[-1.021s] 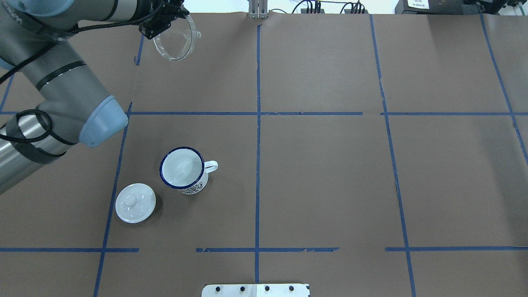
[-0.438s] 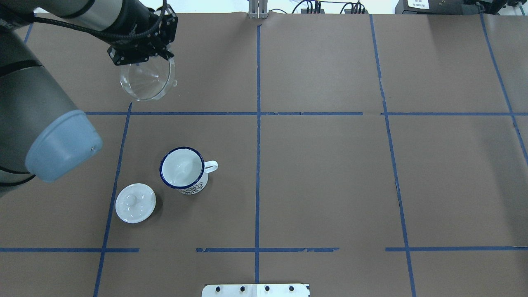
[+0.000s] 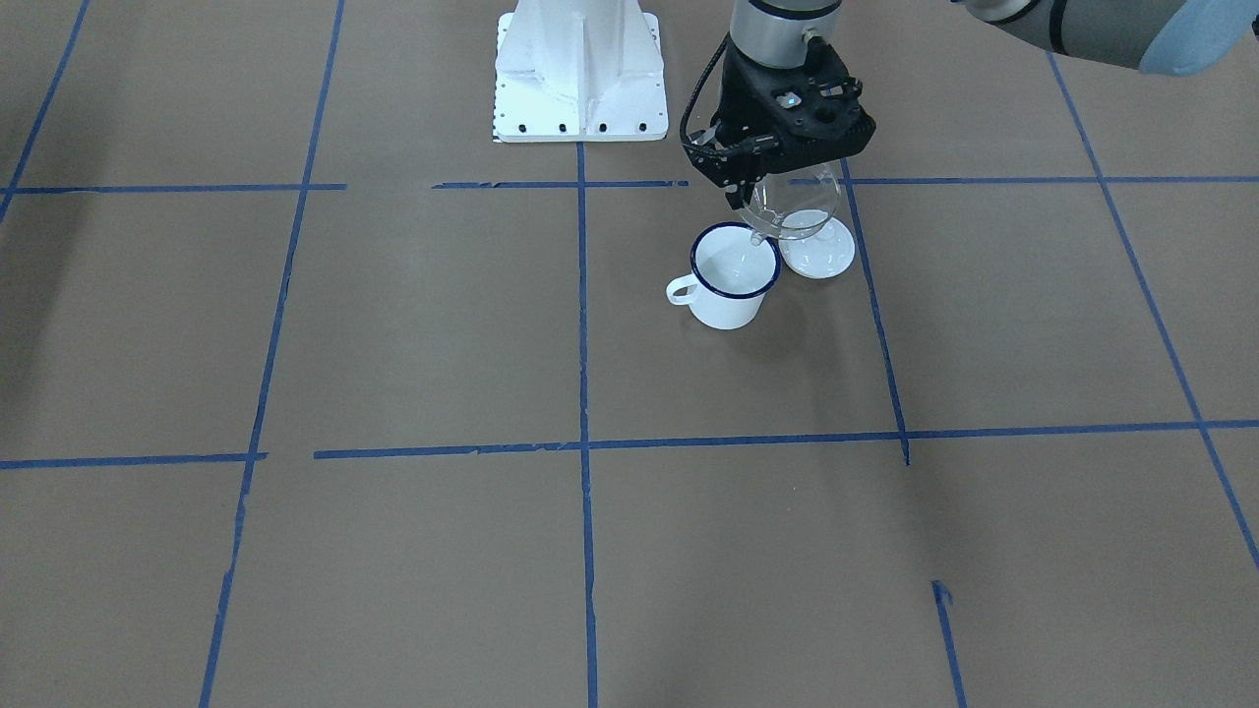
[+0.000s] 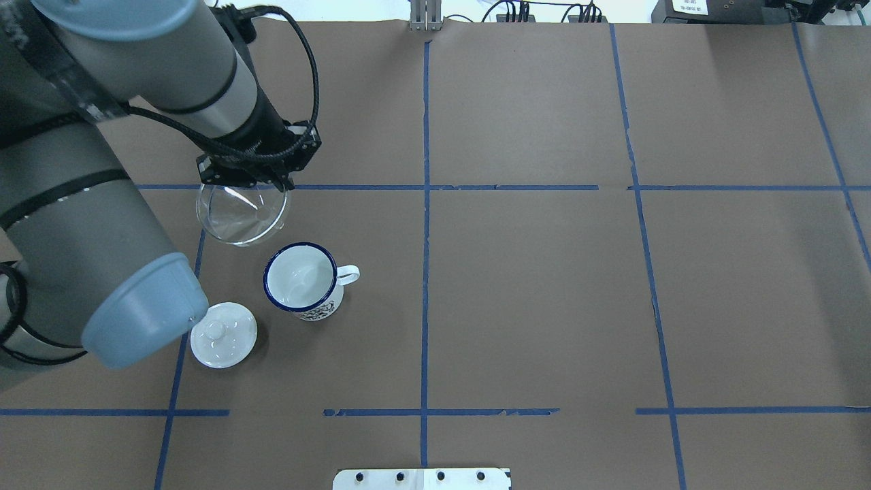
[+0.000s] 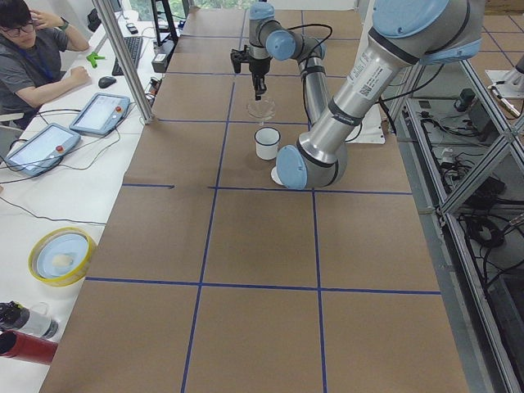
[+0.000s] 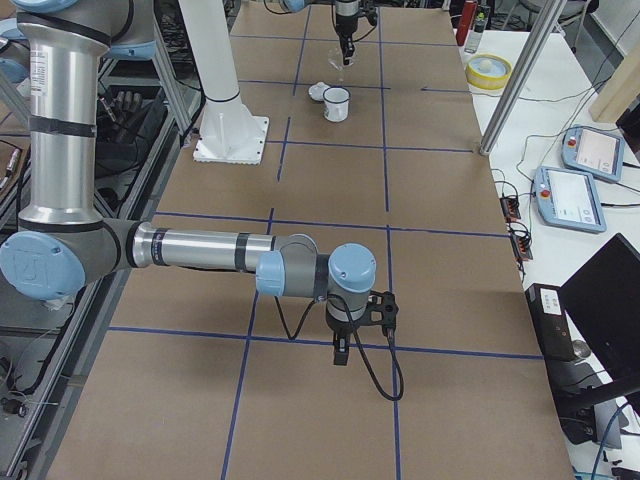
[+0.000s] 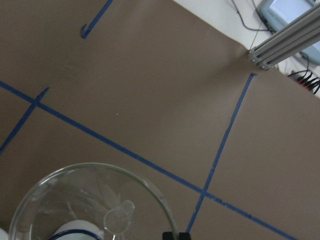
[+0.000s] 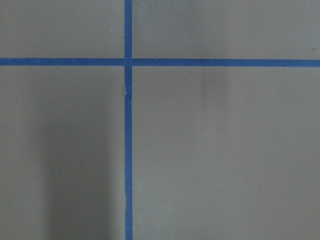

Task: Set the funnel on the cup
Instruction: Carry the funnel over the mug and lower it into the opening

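My left gripper (image 4: 253,184) is shut on the far rim of the clear funnel (image 4: 241,215) and holds it in the air, wide rim up and spout down. The funnel hangs just beyond and to the left of the white mug with the blue rim (image 4: 300,278), apart from it. In the front-facing view the funnel (image 3: 790,210) hangs above and beside the mug (image 3: 733,276). In the left wrist view the funnel (image 7: 95,205) fills the bottom edge. My right gripper (image 6: 341,352) hovers low over the table far from the mug; I cannot tell whether it is open.
A white domed lid with a knob (image 4: 224,335) lies on the table left of the mug, close to my left arm's elbow (image 4: 143,320). Brown paper with blue tape lines covers the table. The robot's white base plate (image 3: 578,74) stands at the near table edge.
My left arm has carried the funnel from the far table edge toward the mug. The funnel has turned from tilted to rim-up. The mug and lid have not moved.
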Controlling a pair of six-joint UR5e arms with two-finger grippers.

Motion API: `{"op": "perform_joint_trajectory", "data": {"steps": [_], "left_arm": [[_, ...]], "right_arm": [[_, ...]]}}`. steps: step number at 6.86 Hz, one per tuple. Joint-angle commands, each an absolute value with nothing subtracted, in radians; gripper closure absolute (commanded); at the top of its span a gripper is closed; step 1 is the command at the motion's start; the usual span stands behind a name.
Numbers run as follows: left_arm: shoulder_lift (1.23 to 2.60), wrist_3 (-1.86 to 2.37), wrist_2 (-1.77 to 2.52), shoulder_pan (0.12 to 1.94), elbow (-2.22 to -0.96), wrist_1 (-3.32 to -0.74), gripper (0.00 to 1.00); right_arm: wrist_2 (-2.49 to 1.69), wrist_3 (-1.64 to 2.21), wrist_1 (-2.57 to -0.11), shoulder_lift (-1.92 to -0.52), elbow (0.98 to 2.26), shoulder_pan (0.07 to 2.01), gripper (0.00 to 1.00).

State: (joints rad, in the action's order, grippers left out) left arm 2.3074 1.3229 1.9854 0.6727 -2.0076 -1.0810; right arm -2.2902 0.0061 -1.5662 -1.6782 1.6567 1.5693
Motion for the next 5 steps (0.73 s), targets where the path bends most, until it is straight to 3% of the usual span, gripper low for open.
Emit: {"op": "perform_joint_trajectory", "data": {"steps": [1, 5], "left_arm": [[2.277, 1.321, 1.983, 0.631, -1.942, -1.167, 1.0], [2.264, 1.319, 1.982, 0.624, -1.833, -1.287, 1.0]], "right_arm": [[-2.29, 0.006, -1.566, -1.678, 1.657, 1.569, 0.0], [-2.29, 0.006, -1.566, -1.678, 1.657, 1.569, 0.0]]}}
